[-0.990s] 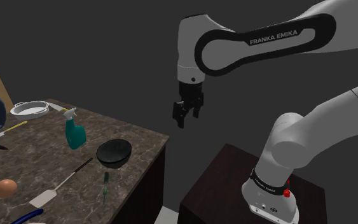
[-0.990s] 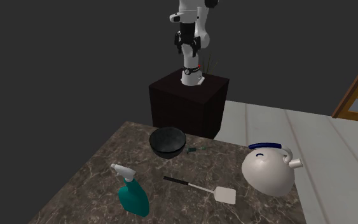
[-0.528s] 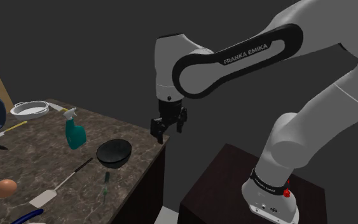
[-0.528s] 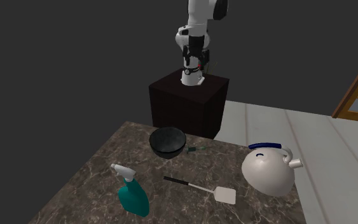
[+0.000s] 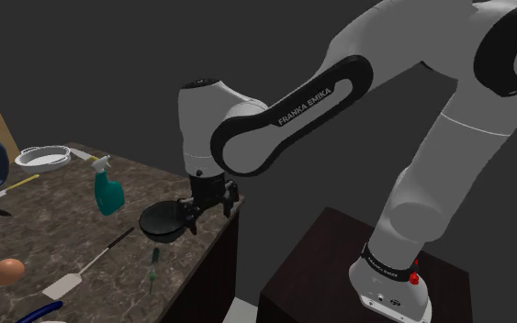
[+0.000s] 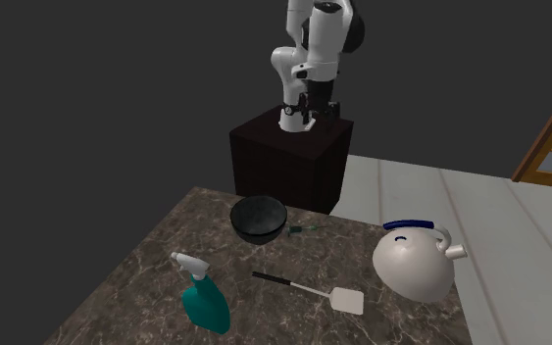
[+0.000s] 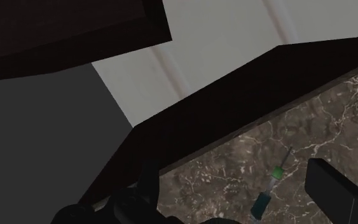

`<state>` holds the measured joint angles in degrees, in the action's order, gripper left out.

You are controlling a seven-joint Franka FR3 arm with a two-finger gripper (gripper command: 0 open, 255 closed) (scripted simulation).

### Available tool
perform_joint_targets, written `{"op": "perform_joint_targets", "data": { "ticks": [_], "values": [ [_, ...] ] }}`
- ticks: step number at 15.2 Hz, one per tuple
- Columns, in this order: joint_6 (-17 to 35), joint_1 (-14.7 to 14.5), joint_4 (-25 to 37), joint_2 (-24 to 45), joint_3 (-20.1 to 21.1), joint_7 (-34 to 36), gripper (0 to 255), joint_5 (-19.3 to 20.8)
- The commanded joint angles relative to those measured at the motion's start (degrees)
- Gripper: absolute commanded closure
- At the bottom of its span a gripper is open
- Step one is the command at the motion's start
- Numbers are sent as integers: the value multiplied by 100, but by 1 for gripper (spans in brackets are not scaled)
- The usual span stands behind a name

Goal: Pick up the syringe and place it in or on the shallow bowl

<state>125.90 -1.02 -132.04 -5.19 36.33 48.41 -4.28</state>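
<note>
The syringe (image 5: pixel 152 268) is a thin green and teal stick lying on the marble table (image 5: pixel 54 234) near its front corner, just in front of a black bowl (image 5: pixel 164 220). A white shallow bowl (image 5: pixel 43 157) sits at the table's far end. My black gripper (image 5: pixel 208 210) hangs open over the table's edge beside the black bowl, above and behind the syringe. In the wrist view the syringe (image 7: pixel 269 188) lies on the marble between my spread fingers (image 7: pixel 336 189), untouched. In the second exterior view the syringe (image 6: pixel 303 229) lies right of the black bowl (image 6: pixel 258 218), with the gripper (image 6: pixel 309 102) far behind.
A teal spray bottle (image 5: pixel 109 188), a white spatula (image 5: pixel 86 268), an egg (image 5: pixel 8 271) and a knife (image 5: pixel 8 189) lie on the table. A white kettle (image 6: pixel 416 260) stands at the second exterior view's right. The dark stand (image 6: pixel 288 157) is beyond the table.
The arm has swung down and toward the shoulder view's left, bringing the gripper from mid-air beside the stand to the table's edge by the black bowl. The fingers stayed open.
</note>
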Motion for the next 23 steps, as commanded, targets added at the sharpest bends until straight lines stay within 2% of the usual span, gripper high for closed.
{"op": "perform_joint_targets", "data": {
  "ticks": [1,5,11,15,23],
  "values": [
    [189,16,277,529,119,512,0,377],
    [378,-232,985,1626,114,1553,0,1240],
    [351,-983,2313,3115,-316,2697,0,2191],
    [200,-1504,3374,4032,-636,3164,0,2538],
    [577,-1623,3346,4398,-808,3280,0,2738]
  ]
}}
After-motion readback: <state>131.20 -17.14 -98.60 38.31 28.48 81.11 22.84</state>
